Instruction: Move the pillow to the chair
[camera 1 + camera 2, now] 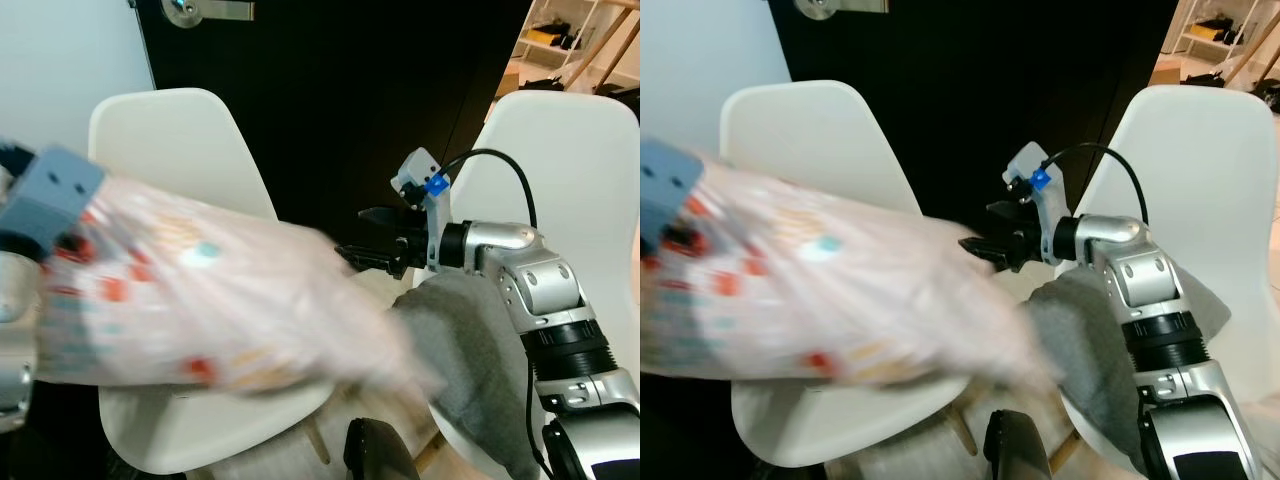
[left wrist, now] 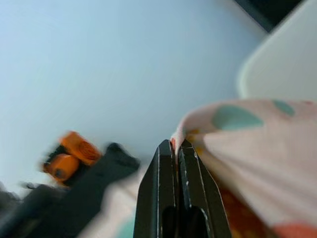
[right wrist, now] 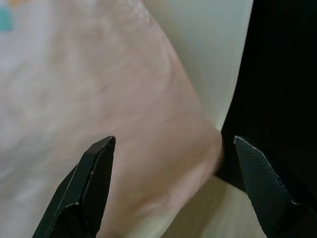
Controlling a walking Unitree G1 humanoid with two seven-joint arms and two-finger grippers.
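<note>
A pale pink pillow (image 1: 220,300) with orange and teal spots hangs blurred over the seat of the left white chair (image 1: 170,130). My left gripper (image 2: 177,148) is shut on the pillow's upper left corner (image 2: 257,144), at the far left of the head views. My right gripper (image 1: 350,252) stands open beside the pillow's right end, with its black fingers (image 3: 94,173) spread and the fabric (image 3: 124,109) just ahead of them, apart from the pads.
A second white chair (image 1: 570,150) stands at the right with a grey cushion lying on its seat. A black door (image 1: 350,90) rises behind both chairs. A dark object (image 1: 375,455) sits low between the chairs. Wooden chair legs (image 1: 318,440) show below.
</note>
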